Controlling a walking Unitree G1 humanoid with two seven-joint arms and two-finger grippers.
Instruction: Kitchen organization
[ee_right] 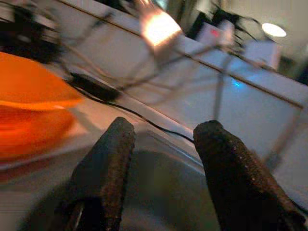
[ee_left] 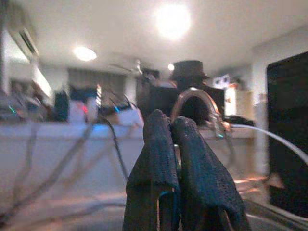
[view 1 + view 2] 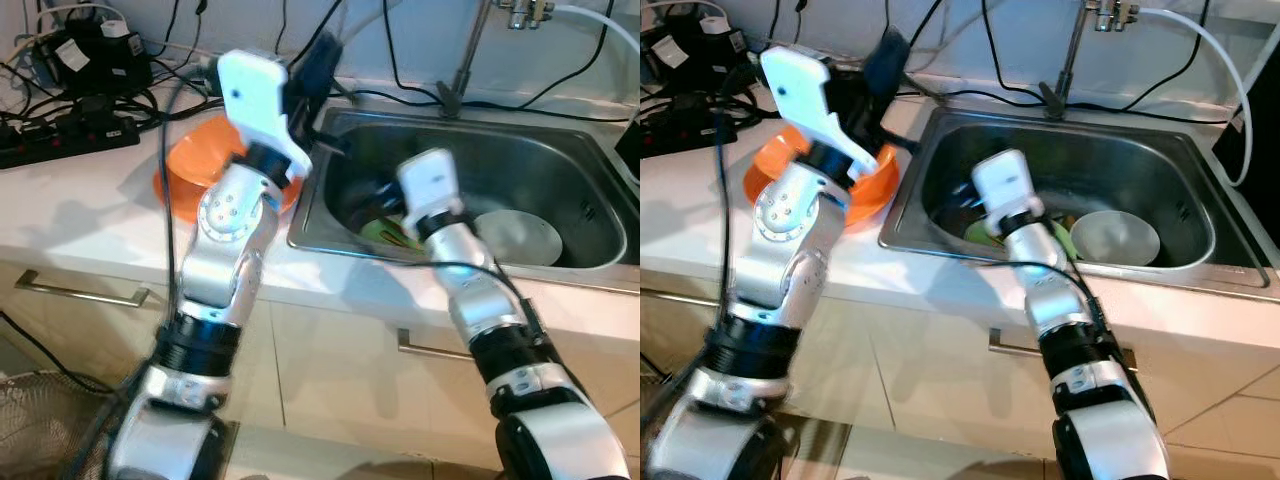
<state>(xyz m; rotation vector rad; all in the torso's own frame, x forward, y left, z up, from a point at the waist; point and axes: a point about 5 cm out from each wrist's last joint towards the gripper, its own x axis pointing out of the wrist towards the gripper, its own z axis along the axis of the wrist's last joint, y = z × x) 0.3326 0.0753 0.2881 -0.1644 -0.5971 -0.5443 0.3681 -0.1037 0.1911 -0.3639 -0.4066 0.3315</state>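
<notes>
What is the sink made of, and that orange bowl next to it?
The sink looks like brushed stainless steel: grey, with soft dull reflections. The orange bowl on the counter looks like plastic, smooth and evenly bright, though glazed ceramic can't be ruled out.

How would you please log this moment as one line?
left gripper shut, raised over counter | right gripper open, above sink | orange bowl on counter

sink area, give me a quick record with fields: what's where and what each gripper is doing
setting: white kitchen counter with a stainless steel sink
on counter: orange plastic bowl, left of the sink
in sink: pale round plate; green item, partly hidden
left gripper: fingers shut, empty, raised above the counter by the bowl
right gripper: fingers open, empty, held above the sink
back of counter: black cables and power strip
</notes>
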